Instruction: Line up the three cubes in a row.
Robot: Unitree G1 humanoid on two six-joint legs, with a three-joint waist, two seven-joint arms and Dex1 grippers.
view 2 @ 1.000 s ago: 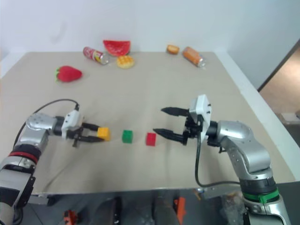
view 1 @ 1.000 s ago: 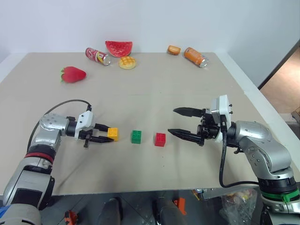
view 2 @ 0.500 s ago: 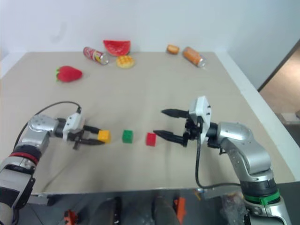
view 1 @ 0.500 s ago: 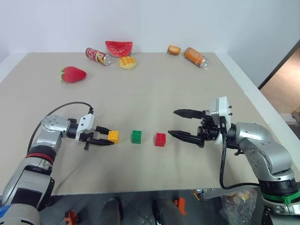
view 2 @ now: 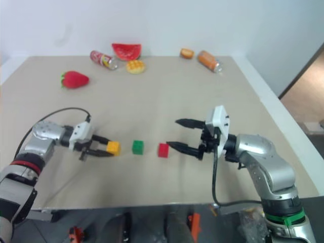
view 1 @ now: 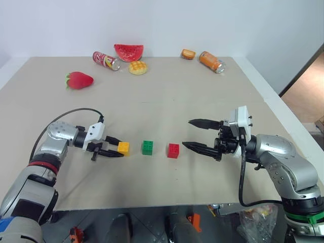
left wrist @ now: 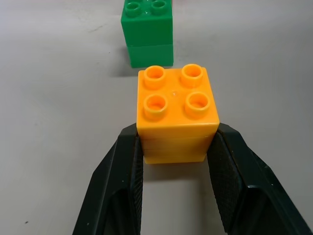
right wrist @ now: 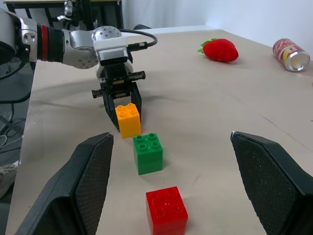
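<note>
The yellow-orange cube (view 1: 123,148) is clamped between the black fingers of my left gripper (view 1: 117,147), which is shut on it low over the table; I cannot tell whether the cube touches the surface. In the left wrist view the yellow-orange cube (left wrist: 176,105) sits studs-up between the pads, with the green cube (left wrist: 147,34) just beyond it. The green cube (view 1: 148,147) and the red cube (view 1: 173,150) stand to its right, and the three form a rough row. Just right of the red cube, my right gripper (view 1: 192,133) is open and empty.
Along the far edge of the tan table (view 1: 202,96) lie a strawberry (view 1: 79,80), a red can (view 1: 105,60), a watermelon slice (view 1: 128,51), a round waffle toy (view 1: 137,67), a small bun (view 1: 188,53) and an orange can (view 1: 210,61).
</note>
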